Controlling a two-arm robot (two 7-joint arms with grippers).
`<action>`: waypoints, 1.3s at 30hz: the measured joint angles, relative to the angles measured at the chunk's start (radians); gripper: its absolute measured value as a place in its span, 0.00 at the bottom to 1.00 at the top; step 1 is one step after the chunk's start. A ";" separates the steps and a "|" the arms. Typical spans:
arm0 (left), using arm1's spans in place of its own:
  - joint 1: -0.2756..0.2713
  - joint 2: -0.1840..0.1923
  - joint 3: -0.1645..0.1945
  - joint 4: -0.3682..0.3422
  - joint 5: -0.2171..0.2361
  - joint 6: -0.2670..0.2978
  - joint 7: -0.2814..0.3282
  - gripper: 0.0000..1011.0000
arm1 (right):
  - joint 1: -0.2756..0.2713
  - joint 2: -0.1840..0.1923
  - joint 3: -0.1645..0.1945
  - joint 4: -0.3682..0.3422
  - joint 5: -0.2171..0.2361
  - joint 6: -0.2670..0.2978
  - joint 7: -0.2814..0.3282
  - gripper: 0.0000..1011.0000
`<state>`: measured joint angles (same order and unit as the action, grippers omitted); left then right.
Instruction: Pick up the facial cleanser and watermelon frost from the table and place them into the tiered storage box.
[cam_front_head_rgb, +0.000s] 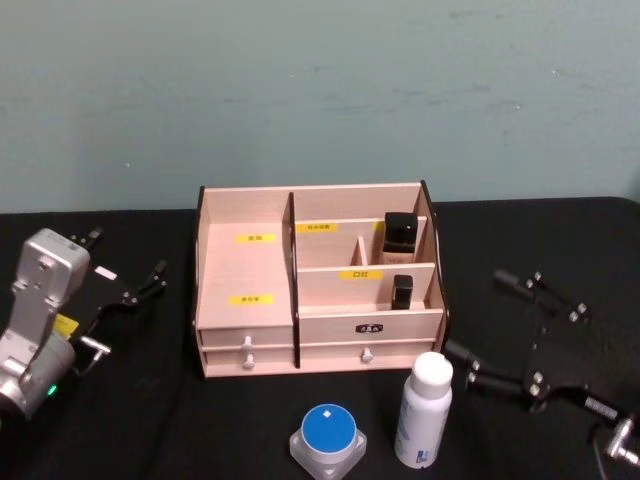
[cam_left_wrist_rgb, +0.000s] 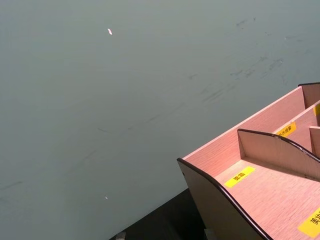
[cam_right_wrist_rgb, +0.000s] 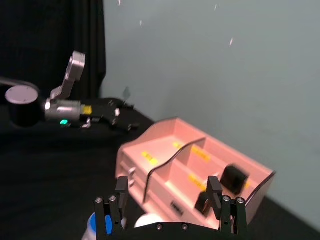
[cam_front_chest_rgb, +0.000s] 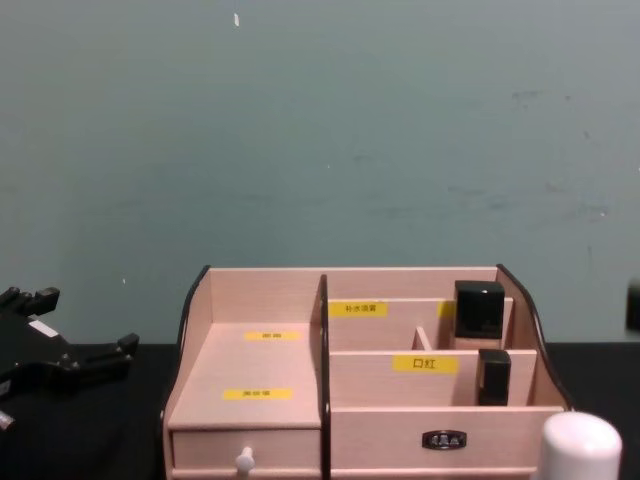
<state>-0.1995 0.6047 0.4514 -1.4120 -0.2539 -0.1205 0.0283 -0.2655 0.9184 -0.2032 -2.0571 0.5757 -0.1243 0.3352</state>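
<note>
- Right gripper (cam_front_head_rgb: 478, 315) was wide open well above and to the right of the white bottle (cam_front_head_rgb: 424, 412); left gripper (cam_front_head_rgb: 128, 255) was idle and open, left of the tiered storage box (cam_front_head_rgb: 270, 340).
- Risk: an off-centre approach could topple the bottle onto the nearby blue-lidded jar (cam_front_head_rgb: 328, 432).

The white facial cleanser bottle (cam_front_head_rgb: 424, 412) stands upright beside the blue-lidded watermelon frost (cam_front_head_rgb: 328, 434), before the pale wooden tiered storage box (cam_front_head_rgb: 228, 275).

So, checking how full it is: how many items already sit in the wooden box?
2. A black-capped bottle in the back right compartment, a smaller dark one in the tier before it. Drawers may hide more.
</note>
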 joint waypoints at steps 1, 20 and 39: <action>0.000 0.000 0.000 0.000 0.000 0.000 0.000 1.00 | -0.002 -0.005 -0.008 0.012 0.008 0.009 0.014 0.99; 0.000 0.000 0.000 0.000 0.000 0.000 0.000 1.00 | 0.058 -0.086 -0.088 0.149 -0.007 0.095 0.109 0.99; 0.000 0.000 0.000 0.000 0.000 0.000 0.000 1.00 | 0.133 -0.181 -0.136 0.265 -0.086 0.135 0.171 0.99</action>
<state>-0.1996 0.6047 0.4514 -1.4120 -0.2540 -0.1205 0.0283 -0.1324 0.7376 -0.3396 -1.7918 0.4894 0.0106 0.5065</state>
